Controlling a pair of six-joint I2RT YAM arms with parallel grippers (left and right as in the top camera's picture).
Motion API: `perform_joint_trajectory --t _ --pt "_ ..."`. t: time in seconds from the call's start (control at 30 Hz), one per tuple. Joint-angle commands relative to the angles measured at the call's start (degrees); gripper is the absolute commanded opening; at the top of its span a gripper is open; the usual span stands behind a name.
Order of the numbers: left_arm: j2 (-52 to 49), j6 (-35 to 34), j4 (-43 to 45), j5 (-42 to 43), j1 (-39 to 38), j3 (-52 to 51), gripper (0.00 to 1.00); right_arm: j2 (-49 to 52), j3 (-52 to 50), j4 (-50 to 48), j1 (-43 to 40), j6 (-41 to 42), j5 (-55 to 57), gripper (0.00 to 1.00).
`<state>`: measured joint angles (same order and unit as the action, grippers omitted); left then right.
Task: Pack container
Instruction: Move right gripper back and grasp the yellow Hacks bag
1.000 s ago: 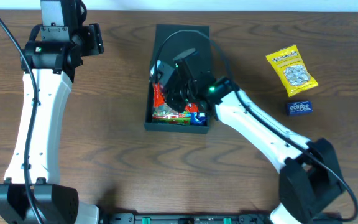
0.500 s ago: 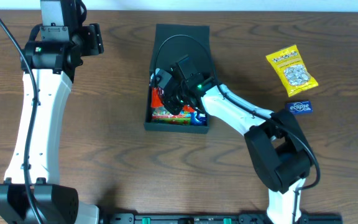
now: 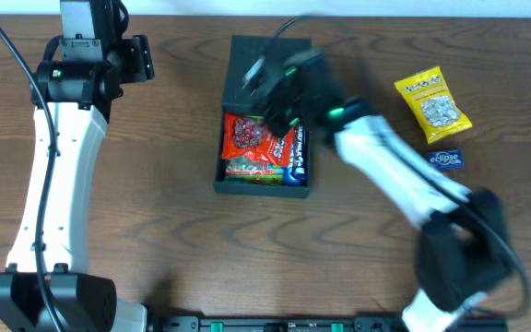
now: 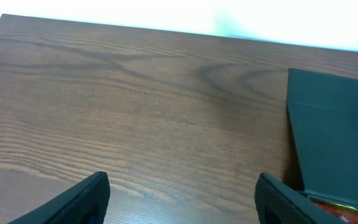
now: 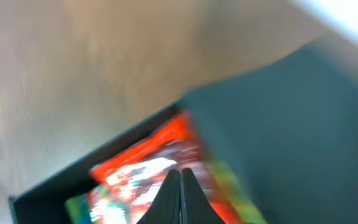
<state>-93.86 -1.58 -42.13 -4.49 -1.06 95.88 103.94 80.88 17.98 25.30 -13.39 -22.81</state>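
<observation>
The container [image 3: 264, 184] sits mid-counter with its flap lid [image 3: 270, 51] laid open toward 12 o'clock. A red packet [image 3: 251, 138] fills most of the tray, and a blue packet [image 3: 295, 159] is wedged along the 3 o'clock wall.

My right fingers [image 5: 180, 186] are pressed together, and I can see nothing between them. They hang over the hinge end, and the whole arm is smeared with speed in the overhead view. My left fingers [image 4: 182, 183] are spread wide and empty, parked out at 10 o'clock from the box, over bare counter [image 4: 104, 93].

What worries me:
- **Clipping the box.** At this speed and this close to the flap, I could clip the lid or the rim. The light cardboard box would then skid or twist, because nothing is bracing it.
- **Cable snag.** My cable loops over the lid and could snag its edge.
- **Not enough room.** A yellow packet [image 3: 433, 103] at 2 o'clock and a small gum pack [image 3: 444, 159] at 3 o'clock lie well apart from the box. The tray already looks crowded, and the red packet may be riding high. If I push more in on top, something could spill over the wall or keep the flap from folding shut.
- **Missing the next pick.** If I reach for the next packet with my fingers closed like this, I would just shove it along the counter.
</observation>
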Motion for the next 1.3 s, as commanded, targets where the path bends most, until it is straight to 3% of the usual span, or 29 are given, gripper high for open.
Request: perform_joint_trajectory --t 0.0,0.23,0.4,0.43,0.47,0.5,0.57,0.63,1.03,1.23,1.27 --pt "0.9 0.3 -0.1 0.1 0.2 0.7 0.76 -4.7 1.7 1.0 -8.0 0.9 5.6 0.01" --pt "0.9 0.3 -0.1 0.1 0.2 0.7 0.76 -2.4 1.7 8.8 -25.2 0.9 18.4 0.01" --pt "0.9 0.3 0.0 0.1 0.2 0.7 0.76 3.7 1.7 10.1 -33.2 0.9 18.5 0.05" --pt "0.9 0.3 0.0 0.1 0.2 0.7 0.76 5.0 1.7 9.9 -33.7 0.9 18.7 0.15" --pt "0.9 0.3 0.0 0.1 0.2 0.7 0.87 6.9 1.7 9.4 -34.2 0.9 20.1 0.4" --pt "0.9 0.3 0.0 0.3 0.2 0.7 0.95 8.2 1.7 8.8 -34.4 1.0 21.5 0.54" --pt "0.9 0.3 0.0 1.6 0.2 0.7 0.95 10.9 1.7 7.4 -34.6 1.0 25.6 0.74" --pt "0.9 0.3 -0.1 2.3 0.2 0.7 0.95 13.7 1.7 5.5 -34.6 1.0 30.2 0.81" --pt "0.9 0.3 0.0 2.6 0.2 0.7 0.95 21.9 1.7 -2.6 -35.1 2.3 32.0 0.81" --pt "0.9 0.3 0.0 2.6 0.2 0.7 0.95 24.3 1.7 -3.0 -35.4 3.7 32.1 0.47" --pt "0.9 0.3 0.1 2.6 0.2 0.7 0.95 24.5 1.7 -2.8 -35.4 4.0 32.1 0.34"
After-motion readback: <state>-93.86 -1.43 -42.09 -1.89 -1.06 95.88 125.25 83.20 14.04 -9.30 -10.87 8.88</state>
